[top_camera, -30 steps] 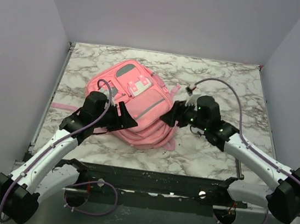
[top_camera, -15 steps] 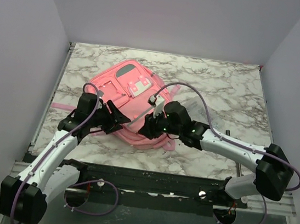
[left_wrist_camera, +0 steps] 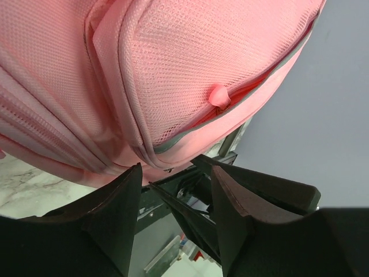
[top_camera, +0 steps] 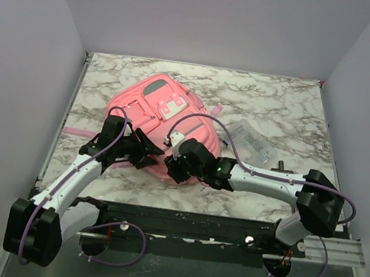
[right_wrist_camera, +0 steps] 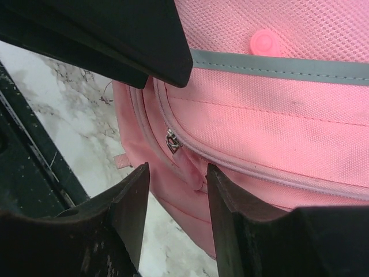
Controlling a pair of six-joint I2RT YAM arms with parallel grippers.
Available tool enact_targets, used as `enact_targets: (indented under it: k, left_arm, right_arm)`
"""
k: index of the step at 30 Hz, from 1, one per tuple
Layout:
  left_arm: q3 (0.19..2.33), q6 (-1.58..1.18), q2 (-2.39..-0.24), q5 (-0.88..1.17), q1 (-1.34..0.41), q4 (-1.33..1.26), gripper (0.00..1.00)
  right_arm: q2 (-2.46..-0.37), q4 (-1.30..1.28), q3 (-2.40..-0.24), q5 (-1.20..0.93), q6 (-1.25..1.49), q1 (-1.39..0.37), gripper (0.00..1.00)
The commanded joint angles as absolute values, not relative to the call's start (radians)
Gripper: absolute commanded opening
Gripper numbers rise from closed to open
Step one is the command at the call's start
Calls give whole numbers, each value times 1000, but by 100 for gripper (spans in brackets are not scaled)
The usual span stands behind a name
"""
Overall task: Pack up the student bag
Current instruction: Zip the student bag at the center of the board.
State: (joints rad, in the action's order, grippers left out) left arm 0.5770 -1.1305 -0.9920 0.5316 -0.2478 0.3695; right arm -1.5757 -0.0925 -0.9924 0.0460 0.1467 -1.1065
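Pink backpack (top_camera: pixel 163 112) flat on marble table (top_camera: pixel 292 101), front up, left of centre, top end toward far wall. White patch (top_camera: pixel 173 106) on front pocket. Pink strap (top_camera: pixel 77 130) trailing out over table on left. Clear plastic packet (top_camera: pixel 253 141) on table right of backpack, apart from it.

Left gripper (top_camera: pixel 150 153) at near-left edge of backpack, pointing right. Jaws open, nothing between fingers (left_wrist_camera: pixel 115 213). In left wrist view, tips just under lower edge of backpack; mesh pocket (left_wrist_camera: pixel 190 69) with grey trim (left_wrist_camera: pixel 179 138) and pink snap tab (left_wrist_camera: pixel 219 96) above them. Contact with fabric: cannot tell.

Right gripper (top_camera: pixel 169 170) at near edge of backpack, close to left gripper and facing it. Jaws open, fingers (right_wrist_camera: pixel 124 219) apart on either side of zipper seam. Metal zipper pull (right_wrist_camera: pixel 172 141) just ahead of gap, not clamped. Grey trim band and round pink snap (right_wrist_camera: pixel 264 41) higher up in right wrist view. Dark finger of left gripper across top-left corner of same view. Marble table showing at left, below backpack.
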Motion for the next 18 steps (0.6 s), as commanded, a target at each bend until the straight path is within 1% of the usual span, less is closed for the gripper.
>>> enact_targets:
  k: [1, 3, 4, 6, 7, 9, 12, 15, 17, 18]
  left_arm:
    - [554, -1169, -993, 564, -242, 330, 53]
    - [553, -1176, -992, 571, -242, 331, 53]
    - [552, -1180, -994, 572, -242, 330, 52]
    - [552, -1182, -996, 563, -242, 329, 52]
    - [552, -1184, -1000, 557, -242, 327, 52]
    - [547, -1198, -1008, 556, -242, 322, 52]
    - [524, -1234, -1011, 554, -243, 304, 52]
    - [485, -1275, -1005, 536, -242, 283, 52]
    - [446, -1313, -1003, 549, -242, 219, 52]
    - [431, -1329, -1006, 556, -242, 185, 50]
  right_arm:
    - [-1615, -80, -1037, 177, 89, -1130, 47]
    - [-1632, -75, -1049, 198, 80, -1139, 40]
    - [-1637, -75, -1052, 212, 81, -1145, 36]
    - [-1637, -54, -1045, 240, 84, -1149, 24]
    - [-1637, -40, -1040, 252, 85, -1148, 21]
    - [-1637, -27, -1035, 252, 86, -1149, 14]
    - [-1634, -31, -1032, 222, 85, -1150, 1]
    - [-1628, -27, -1019, 204, 97, -1149, 1]
    - [-1624, -36, -1019, 181, 108, -1150, 1]
    - [-1619, -38, -1020, 165, 115, -1149, 1]
